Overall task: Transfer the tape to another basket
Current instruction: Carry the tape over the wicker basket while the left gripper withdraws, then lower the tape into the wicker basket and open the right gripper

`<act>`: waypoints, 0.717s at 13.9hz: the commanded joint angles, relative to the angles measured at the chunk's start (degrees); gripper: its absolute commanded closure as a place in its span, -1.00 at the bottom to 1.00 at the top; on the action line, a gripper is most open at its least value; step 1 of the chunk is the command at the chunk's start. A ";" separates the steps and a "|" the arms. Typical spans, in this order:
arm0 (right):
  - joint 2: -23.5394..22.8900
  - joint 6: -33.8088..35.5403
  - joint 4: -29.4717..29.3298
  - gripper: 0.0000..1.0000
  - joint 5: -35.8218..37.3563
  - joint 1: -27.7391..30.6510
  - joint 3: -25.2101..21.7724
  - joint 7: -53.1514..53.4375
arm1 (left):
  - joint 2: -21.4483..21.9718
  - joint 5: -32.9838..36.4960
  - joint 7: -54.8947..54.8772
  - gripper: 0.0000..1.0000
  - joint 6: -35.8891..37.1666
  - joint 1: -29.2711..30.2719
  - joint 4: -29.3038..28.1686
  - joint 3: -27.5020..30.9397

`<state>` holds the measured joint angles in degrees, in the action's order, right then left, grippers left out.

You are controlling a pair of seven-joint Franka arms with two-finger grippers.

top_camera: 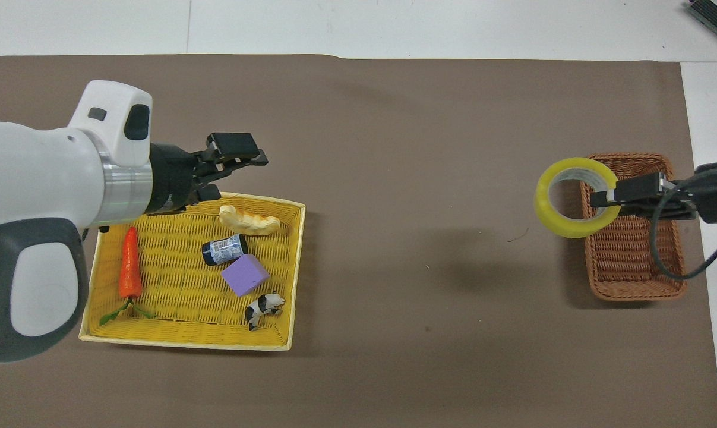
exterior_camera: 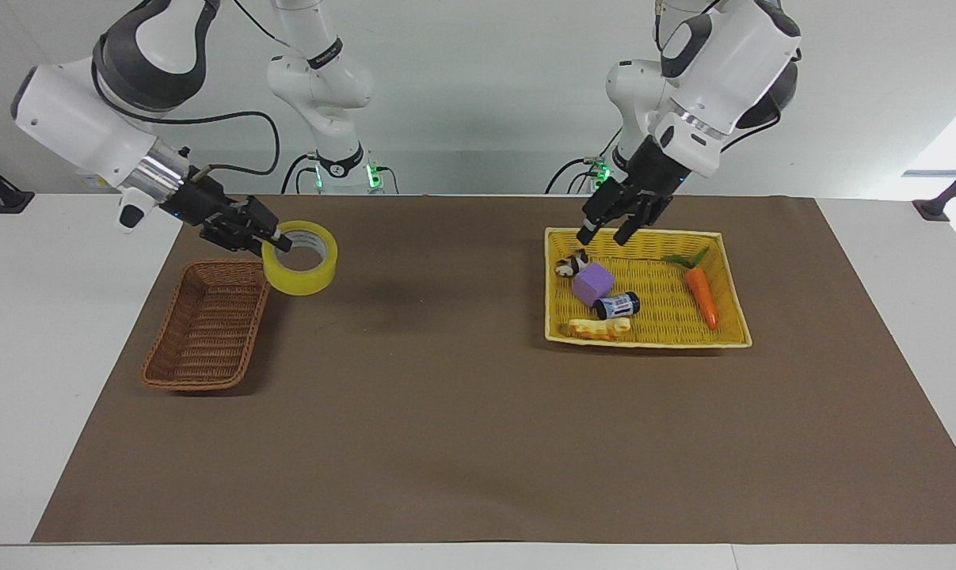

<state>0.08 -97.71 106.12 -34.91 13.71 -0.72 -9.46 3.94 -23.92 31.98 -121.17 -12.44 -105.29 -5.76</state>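
**A:** ok so where's the tape (exterior_camera: 300, 268) right now?

**B:** up in the air, pinched by the right gripper (exterior_camera: 274, 241). One finger goes through the hole and the other sits on the outside of the ring, clamped tight on the wall. It hangs over the mat (exterior_camera: 446, 443), just at the brown basket's (exterior_camera: 207, 326) rim, at the long side of that basket facing the yellow tray. Not inside it yet.

**A:** and the basket itself?

**B:** sits on the mat at the right arm's end of the desk (exterior_camera: 18, 380), long side running away from the robots. Nothing in it that I can see.

**A:** what about the left arm?

**B:** left gripper (exterior_camera: 611, 229) hangs over the yellow tray's (exterior_camera: 644, 340) edge farthest from the robots, fingers spread apart, holding nothing.

**A:** stuff in the tray?

**B:** starting nearest the robots: a little cow (exterior_camera: 573, 262), then a purple block (exterior_camera: 592, 283), a dark can (exterior_camera: 618, 305) lying down, and a pale bread-looking thing (exterior_camera: 598, 328) at the outer rim. A carrot (exterior_camera: 701, 294) lies along the side toward the left arm's end.
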 commanded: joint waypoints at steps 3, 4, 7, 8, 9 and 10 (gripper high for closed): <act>-3.14 -1.25 0.85 1.00 1.78 7.98 0.63 -5.20 | 0.63 1.42 -16.47 -1.00 5.58 11.01 0.43 -0.48; -4.54 -3.52 0.85 1.00 1.95 9.30 0.63 -6.09 | 0.63 1.42 -19.38 -1.00 7.16 13.04 1.22 -0.48; -9.90 -6.08 0.23 1.00 1.96 12.56 0.29 -13.09 | 0.37 10.26 -26.59 -1.00 12.96 16.74 4.11 -0.56; -11.48 -6.44 0.23 1.00 1.96 13.70 -0.33 -16.61 | -0.07 14.30 -29.32 -1.00 15.07 16.75 5.78 -0.56; -13.15 -6.70 0.15 1.00 1.96 14.32 -0.59 -19.43 | -0.51 17.13 -32.22 -1.00 16.57 16.75 7.01 -0.56; -14.56 -7.23 0.14 1.00 1.96 15.02 -1.21 -21.63 | -0.52 18.72 -34.68 -1.00 17.10 16.75 7.29 -0.56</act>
<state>-11.97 -104.58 107.25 -33.67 27.11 -1.65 -26.53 4.06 -9.42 1.69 -107.18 3.76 -100.57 -5.51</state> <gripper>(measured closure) 0.467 0.000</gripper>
